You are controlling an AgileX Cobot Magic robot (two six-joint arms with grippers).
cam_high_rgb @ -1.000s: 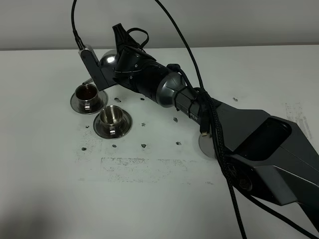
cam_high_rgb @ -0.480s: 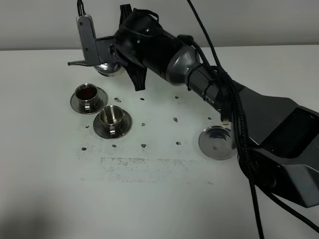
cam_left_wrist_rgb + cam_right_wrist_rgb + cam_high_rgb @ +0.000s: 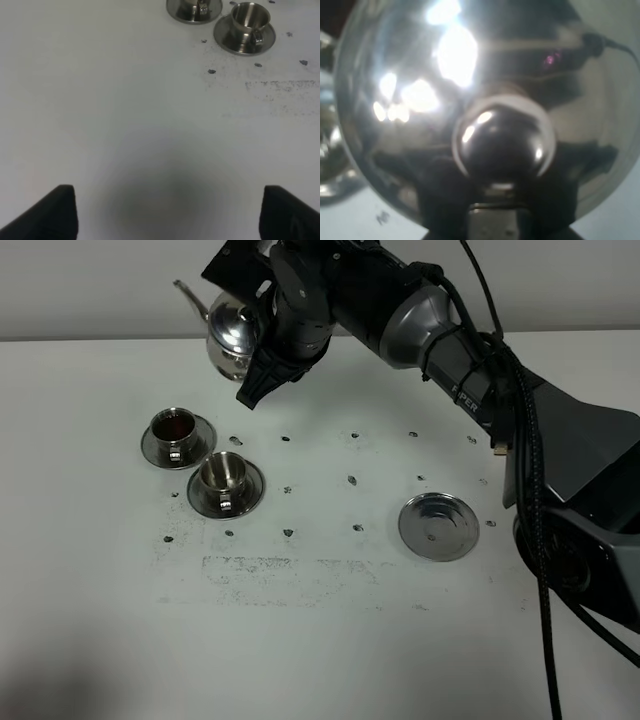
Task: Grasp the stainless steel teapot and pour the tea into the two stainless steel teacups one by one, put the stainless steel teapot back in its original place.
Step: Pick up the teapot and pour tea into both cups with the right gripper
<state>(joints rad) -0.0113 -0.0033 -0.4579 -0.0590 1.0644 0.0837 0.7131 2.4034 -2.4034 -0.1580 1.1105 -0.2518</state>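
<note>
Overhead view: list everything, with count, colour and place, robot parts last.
teapot: one, shiny steel, held in the air over the table's far side
cups: two, shiny steel, at left; farther one holds dark liquid, nearer one looks empty
saucers: three, shiny steel, one under each cup, one bare right of centre
table: one, white, dotted with dark specks
cables: several, black, along the right arm
right gripper: one, black, shut on the teapot
left gripper: one, black, open above bare table

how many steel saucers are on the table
3. One saucer sits under the left teacup holding dark liquid, a second saucer under the empty teacup beside it, and a bare saucer lies to the right. The arm could hide more behind it.
</note>
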